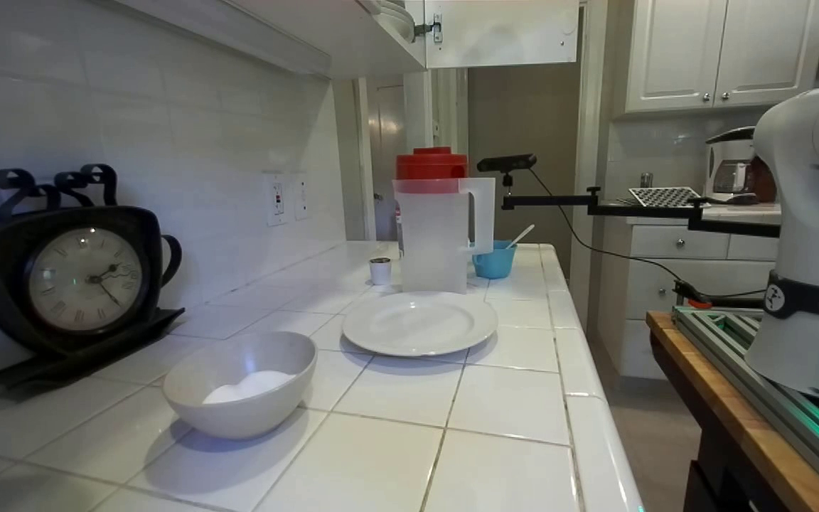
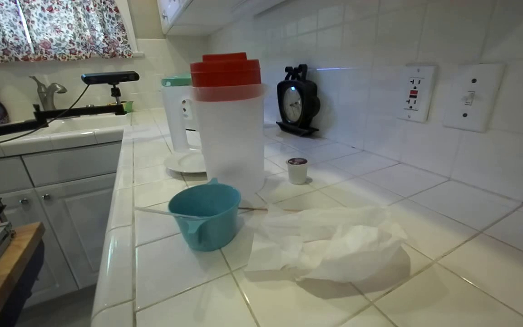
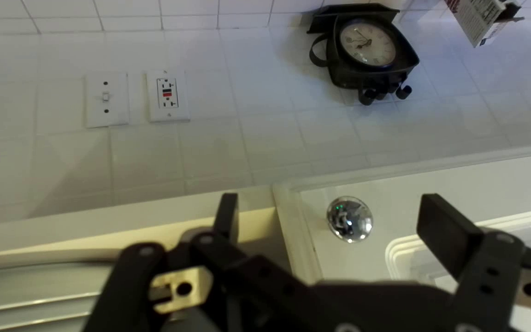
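Observation:
My gripper (image 3: 334,226) is open in the wrist view, its two black fingers wide apart with nothing gripped. A round shiny cabinet knob (image 3: 350,219) appears between the fingers; I cannot tell how far beyond them it is. The knob sits on a closed white cabinet door (image 3: 385,198). Left of it in the wrist view, an open cabinet section holds stacked plates (image 3: 35,286). An open cabinet door (image 1: 502,32) shows at the top of an exterior view, with plates (image 1: 397,20) inside. The gripper is out of sight in both exterior views.
On the tiled counter stand a red-lidded pitcher (image 1: 432,220), a white plate (image 1: 420,323), a bowl with white items (image 1: 239,387), a blue cup (image 2: 204,218), a small pod (image 2: 297,170) and crumpled paper (image 2: 334,245). A black clock (image 3: 367,46) stands by the wall.

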Motion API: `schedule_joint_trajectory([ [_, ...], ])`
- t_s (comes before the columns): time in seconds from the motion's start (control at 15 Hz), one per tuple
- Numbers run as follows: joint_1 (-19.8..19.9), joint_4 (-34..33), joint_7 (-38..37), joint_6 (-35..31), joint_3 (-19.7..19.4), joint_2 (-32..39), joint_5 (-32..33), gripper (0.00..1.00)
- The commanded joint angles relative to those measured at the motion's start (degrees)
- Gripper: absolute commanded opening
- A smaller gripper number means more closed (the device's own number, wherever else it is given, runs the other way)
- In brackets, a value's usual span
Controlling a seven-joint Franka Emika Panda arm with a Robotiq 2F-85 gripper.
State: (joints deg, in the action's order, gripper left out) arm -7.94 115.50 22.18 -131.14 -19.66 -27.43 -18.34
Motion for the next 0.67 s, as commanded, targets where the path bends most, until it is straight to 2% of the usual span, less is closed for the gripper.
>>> schedule_joint_trajectory([
  [0.0, 1.79, -0.31, 0.78, 0.44, 1.26, 0.43, -1.20, 1.00],
  [0.6, -0.71, -3.23, 9.85, -4.50, -1.81, 2.46, -4.41, 1.00],
])
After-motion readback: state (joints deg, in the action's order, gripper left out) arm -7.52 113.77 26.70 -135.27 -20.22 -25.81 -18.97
